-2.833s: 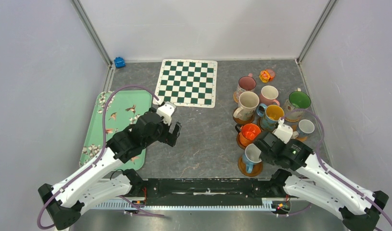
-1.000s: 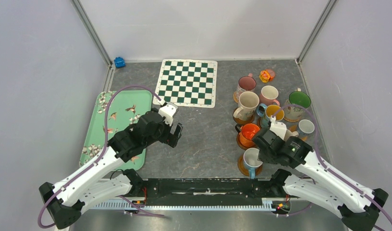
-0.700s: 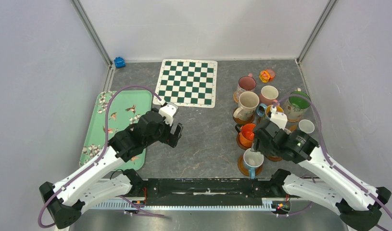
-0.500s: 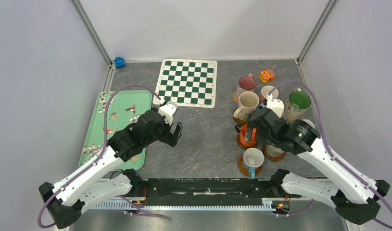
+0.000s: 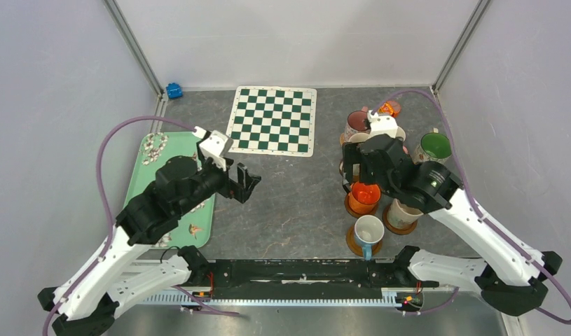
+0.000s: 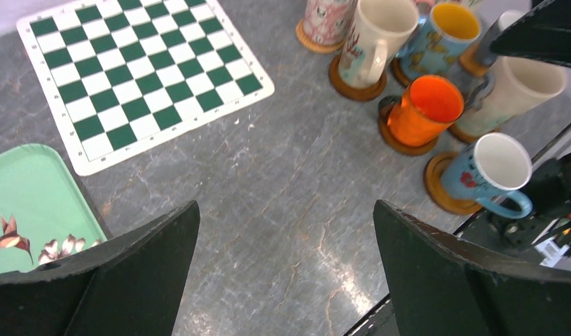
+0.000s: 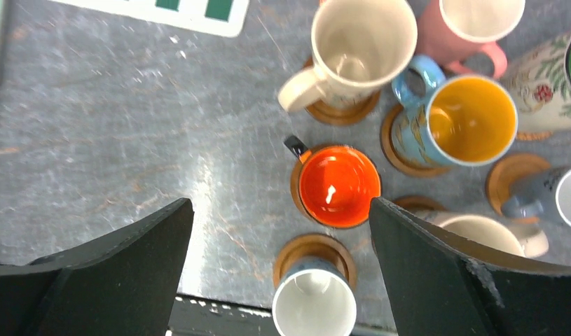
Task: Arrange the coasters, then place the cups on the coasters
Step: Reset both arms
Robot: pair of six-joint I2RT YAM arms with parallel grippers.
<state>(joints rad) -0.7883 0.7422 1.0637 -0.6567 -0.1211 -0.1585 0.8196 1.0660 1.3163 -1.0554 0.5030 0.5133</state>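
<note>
Several cups stand on brown coasters at the right of the table. In the right wrist view I see a cream cup (image 7: 359, 38), a yellow-lined cup (image 7: 468, 119), an orange cup (image 7: 338, 185), a white blue-handled cup (image 7: 314, 304) on its coaster (image 7: 314, 248), another cream cup (image 7: 489, 234) and a small white cup (image 7: 566, 199). My right gripper (image 5: 352, 162) hangs open above this group, holding nothing. My left gripper (image 5: 244, 183) is open over bare table left of the cups, also holding nothing. The green-lined cup (image 5: 435, 147) stands at the far right.
A green-and-white chequered mat (image 5: 274, 119) lies at the back middle. A mint-green tray (image 5: 172, 150) lies at the left under my left arm. A small orange toy (image 5: 389, 108) sits behind the cups, and a blue object (image 5: 174, 90) in the back left corner.
My right gripper opened, left the white blue-handled cup on the front-left coaster, then rose and moved back over the cups. My left arm lifted.
</note>
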